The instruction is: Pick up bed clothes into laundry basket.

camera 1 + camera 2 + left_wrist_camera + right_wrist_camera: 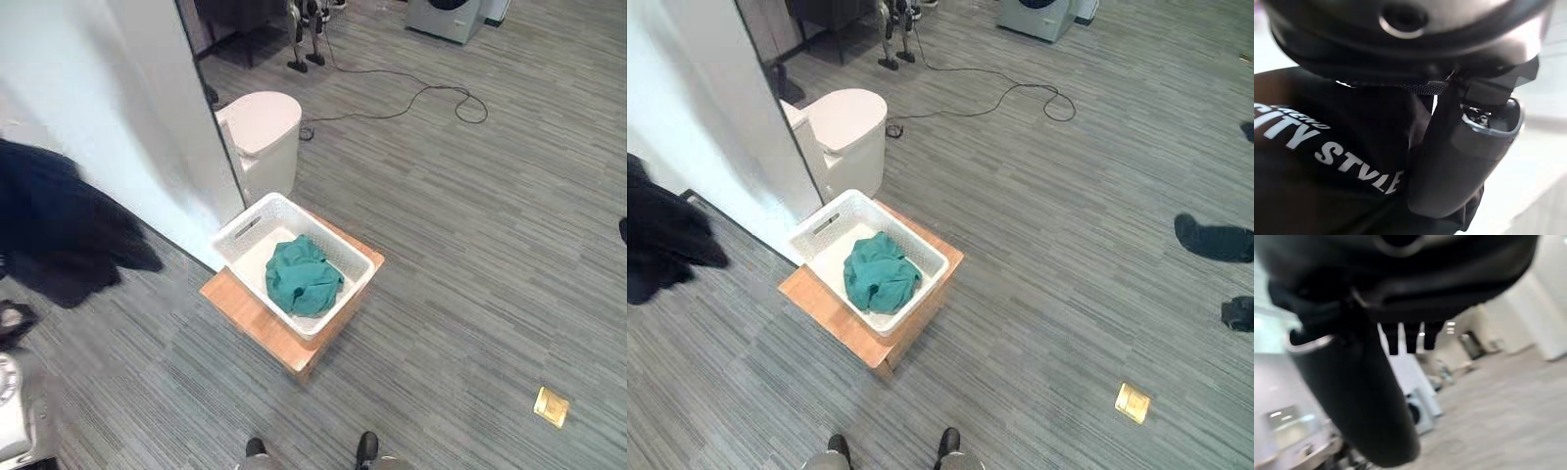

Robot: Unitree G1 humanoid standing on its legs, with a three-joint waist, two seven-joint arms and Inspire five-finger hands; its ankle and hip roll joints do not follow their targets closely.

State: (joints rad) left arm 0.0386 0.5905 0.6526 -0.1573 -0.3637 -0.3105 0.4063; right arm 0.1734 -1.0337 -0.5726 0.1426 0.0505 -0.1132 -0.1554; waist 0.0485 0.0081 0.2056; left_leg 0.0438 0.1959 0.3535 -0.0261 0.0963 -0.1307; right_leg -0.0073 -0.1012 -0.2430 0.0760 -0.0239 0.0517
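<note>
A white laundry basket (245, 230) stands on a low wooden stool (250, 308), with a crumpled green garment (302, 276) lying inside it. To the far left, a black garment (59, 235) with white lettering hangs in the air from my left hand. In the left wrist view, my left hand (1459, 152) has its thumb pressed into this black garment (1312, 186), which bunches around the hand. My right hand (1361, 396) hangs in the air with relaxed fingers and holds nothing.
A white toilet stands just behind the basket, against a tall white panel (147, 127). A black cable (421, 98) runs across the floor further back. A person's dark shoes (1213, 238) show at the right. A yellow plate (551, 405) lies on the floor.
</note>
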